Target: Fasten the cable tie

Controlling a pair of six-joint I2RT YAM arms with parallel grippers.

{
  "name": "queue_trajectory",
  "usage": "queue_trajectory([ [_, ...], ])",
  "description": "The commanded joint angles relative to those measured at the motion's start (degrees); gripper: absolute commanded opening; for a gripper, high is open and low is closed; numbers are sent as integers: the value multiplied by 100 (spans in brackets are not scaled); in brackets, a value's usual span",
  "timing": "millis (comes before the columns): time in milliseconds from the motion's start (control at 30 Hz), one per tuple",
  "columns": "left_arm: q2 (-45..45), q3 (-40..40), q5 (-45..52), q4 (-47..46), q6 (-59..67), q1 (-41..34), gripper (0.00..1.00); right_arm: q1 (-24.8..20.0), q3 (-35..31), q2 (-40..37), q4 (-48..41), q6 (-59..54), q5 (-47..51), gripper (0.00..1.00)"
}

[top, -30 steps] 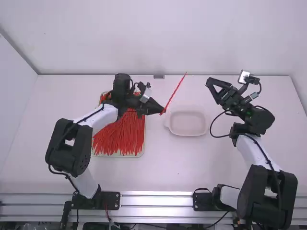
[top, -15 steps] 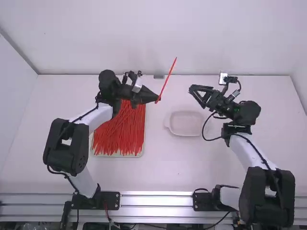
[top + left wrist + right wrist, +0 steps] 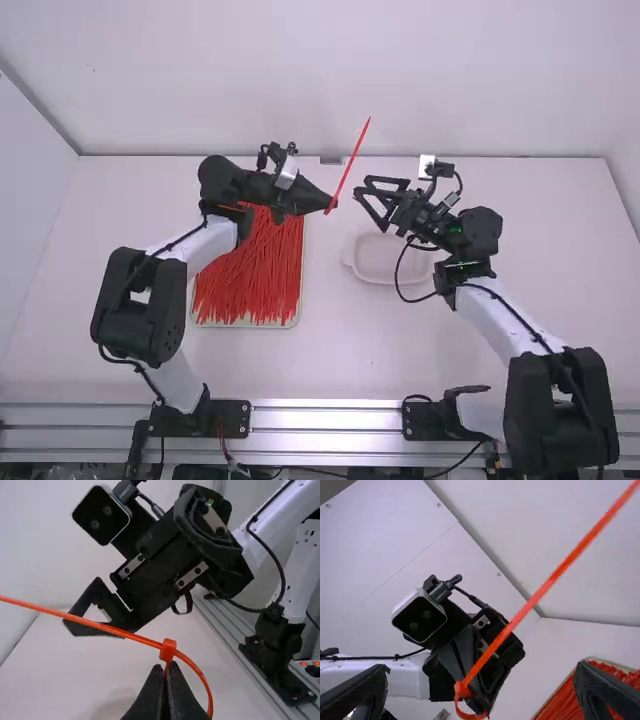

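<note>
1. Cable tie (image 3: pixel 345 177) sits in the air above the counter (image 3: pixel 100 230), pinched just under its head by the left jaws, which are shut tight on it. Its long tail (image 3: pixel 361 135) slants up toward the back wall
2. Left arm holds it to the right of the tray (image 3: pixel 298 305) of spare red ties, likely so the tail stands free where the other arm can get at it
3. Right jaws are spread wide. They are near the tie and facing it but not touching, above the white bowl (image 3: pixel 352 262). I judge they are lined up to take the tail and pull it snug
4. Left wrist view adds what the high view can't: the tail already passes through the head (image 3: pixel 168 650), leaving a small loop (image 3: pixel 206 692) beside the closed jaws
5. Right wrist view shows its own jaws far apart at either side, with the loop hanging by the left jaws. How far it needs tightening I can't tell
</note>
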Motion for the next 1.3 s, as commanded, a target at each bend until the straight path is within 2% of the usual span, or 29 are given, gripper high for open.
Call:
queue_trajectory([
  [0,0,11,-87,17,-144,-144,2,195,136,-87,37,-136,334,99],
  [333,0,11,-234,273,-306,-269,2,540,136,-87,59,-267,455,100],
  [433,0,11,-234,428,-444,-267,2,549,136,-87,57,-267,455,94],
  [533,0,11,-234,450,-442,-267,2,544,136,-87,61,-262,455,84],
  [667,0,11,-234,446,-444,-267,2,562,136,-87,81,-282,387,66],
  [700,0,11,-234,446,-444,-267,2,560,136,-87,81,-282,382,65],
  [800,0,11,-234,446,-442,-267,2,553,136,-87,83,-420,315,47],
  [1033,0,11,-232,444,-442,-267,2,553,136,-87,122,-433,282,17],
  [1100,0,11,-232,424,-442,-269,2,555,136,-87,118,-433,280,0],
  [1267,0,11,-232,431,-442,-269,2,553,136,-87,120,-431,280,0],
])
